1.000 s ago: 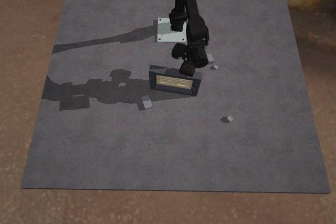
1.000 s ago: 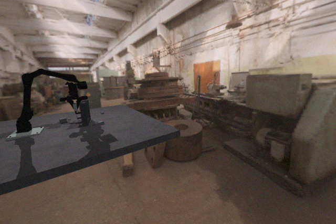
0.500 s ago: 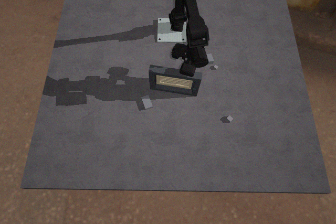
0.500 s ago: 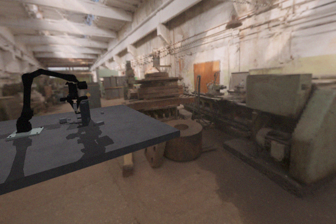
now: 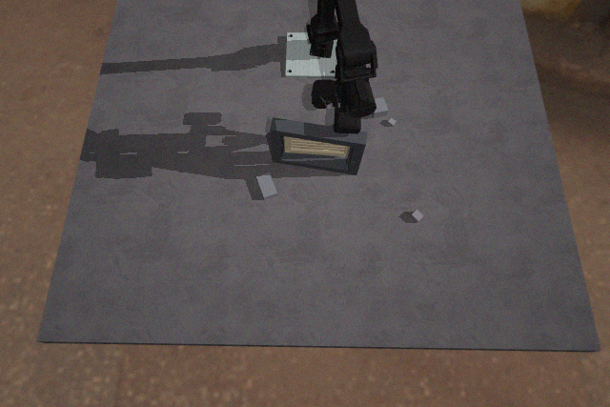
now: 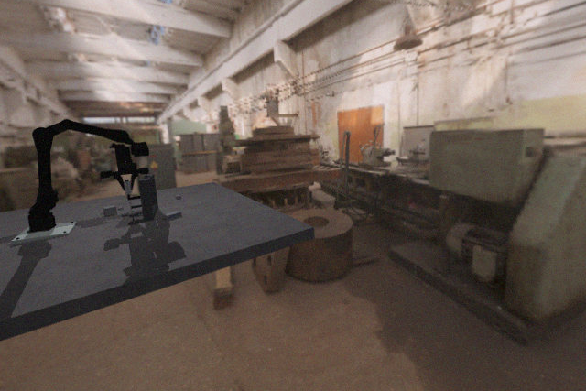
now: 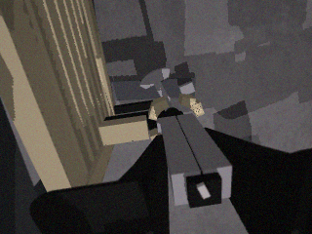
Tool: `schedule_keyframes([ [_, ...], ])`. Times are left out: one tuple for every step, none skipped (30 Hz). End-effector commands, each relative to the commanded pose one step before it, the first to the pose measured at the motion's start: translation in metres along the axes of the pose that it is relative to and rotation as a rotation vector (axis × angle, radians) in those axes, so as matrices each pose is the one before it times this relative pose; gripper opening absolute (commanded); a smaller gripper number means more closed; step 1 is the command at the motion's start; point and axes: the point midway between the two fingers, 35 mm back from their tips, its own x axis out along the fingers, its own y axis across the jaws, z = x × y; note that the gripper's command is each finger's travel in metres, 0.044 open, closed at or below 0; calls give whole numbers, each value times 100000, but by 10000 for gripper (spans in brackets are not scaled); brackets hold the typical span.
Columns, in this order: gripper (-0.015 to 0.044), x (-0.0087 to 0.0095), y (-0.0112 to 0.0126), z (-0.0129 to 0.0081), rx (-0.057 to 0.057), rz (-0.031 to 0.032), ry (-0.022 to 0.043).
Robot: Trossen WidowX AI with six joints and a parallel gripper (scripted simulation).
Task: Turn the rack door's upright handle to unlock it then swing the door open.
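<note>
Gripper (image 5: 347, 114) (image 6: 128, 187) (image 7: 181, 137) clamped on upright handle (image 7: 195, 141); quarter turn likely in hand. You finish unlocking before swinging louvred rack door (image 5: 315, 147) (image 7: 73, 73).

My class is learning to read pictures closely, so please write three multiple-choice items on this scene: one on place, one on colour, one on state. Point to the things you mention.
1. In the top view, where is the arm's pale base plate (image 5: 295, 65) (image 6: 63, 229)?
A. Below the dark frame (image 5: 315, 131) (image 6: 148, 197)
B. Above the dark frame
C. Inside the dark frame

2. What colour is the slatted panel (image 5: 315, 147) (image 7: 73, 73)?
A. Tan
B. Red
C. Blue

3. How is the gripper (image 5: 347, 121) (image 6: 128, 188) (image 7: 181, 137)?
A. Wide open, far from the frame
B. Shut on a small block
C. Shut on the handle (image 7: 195, 141)

Answers:
1. B: the plate lies nearer the picture's top edge.
2. A: its slats look tan in the top and wrist views.
3. C: the wrist view shows the grey handle between the dark fingers.
</note>
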Motion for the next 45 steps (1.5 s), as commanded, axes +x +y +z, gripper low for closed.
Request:
schedule_keyframes([
  [25, -14, -477, 247, -9293, 555, -345],
  [25, 2, -154, 43, -1993, -14, -4],
  [25, 0, -172, 49, -1926, -16, -4],
  [25, 1, -175, 46, -1947, -16, -4],
  [25, 2, -176, 42, -1947, -16, -4],
  [25, 0, -191, 46, -1876, -17, -4],
  [25, 2, -195, 43, -1901, -17, -4],
  [25, 3, -195, 38, -1901, -17, -4],
  [25, 1, -211, 45, -1863, -19, -4],
  [25, 3, -215, 41, -1890, -19, -4],
  [25, 5, -216, 36, -1890, -19, -4],
  [25, 1, -237, 48, -1883, -21, -5],
  [25, 3, -241, 42, -1902, -21, -5],
  [25, 5, -241, 37, -1902, -21, -4],
  [25, 1, -236, 47, -1734, -21, -5],
  [25, 3, -237, 42, -1737, -21, -5],
  [25, 4, -238, 36, -1737, -21, -4],
  [25, 1, -233, 46, -1626, -21, -5],
  [25, 3, -236, 41, -1642, -21, -5],
  [25, 4, -236, 35, -1642, -21, -5],
  [25, 1, -230, 46, -1557, -21, -6],
  [25, 2, -234, 41, -1577, -21, -5],
  [25, 4, -234, 36, -1577, -21, -5],
  [25, 1, -230, 47, -1520, -21, -6],
  [25, 2, -233, 42, -1539, -21, -6],
  [25, 4, -233, 37, -1539, -21, -5],
  [25, 1, -231, 49, -1510, -21, -7],
  [25, 2, -234, 44, -1523, -22, -6],
  [25, 4, -234, 38, -1523, -21, -6],
  [25, 1, -232, 50, -1504, -22, -7],
  [25, 2, -234, 44, -1509, -22, -7],
  [25, 3, -234, 38, -1509, -22, -6],
  [25, 1, -209, 46, -1347, -20, -6],
  [25, 2, -210, 41, -1348, -20, -6],
  [25, 2, -210, 36, -1348, -20, -6],
  [25, 1, -211, 47, -1350, -20, -7],
  [25, 1, -214, 42, -1370, -21, -7],
  [25, 2, -214, 37, -1370, -21, -6],
  [25, 1, -213, 47, -1361, -21, -7],
  [25, 1, -214, 42, -1366, -21, -7],
  [25, 2, -214, 37, -1366, -21, -6],
  [25, 1, -213, 47, -1361, -21, -7],
  [25, 1, -214, 42, -1363, -21, -7],
  [25, 2, -214, 36, -1363, -21, -7],
  [25, 1, -194, 42, -1235, -20, -6],
])
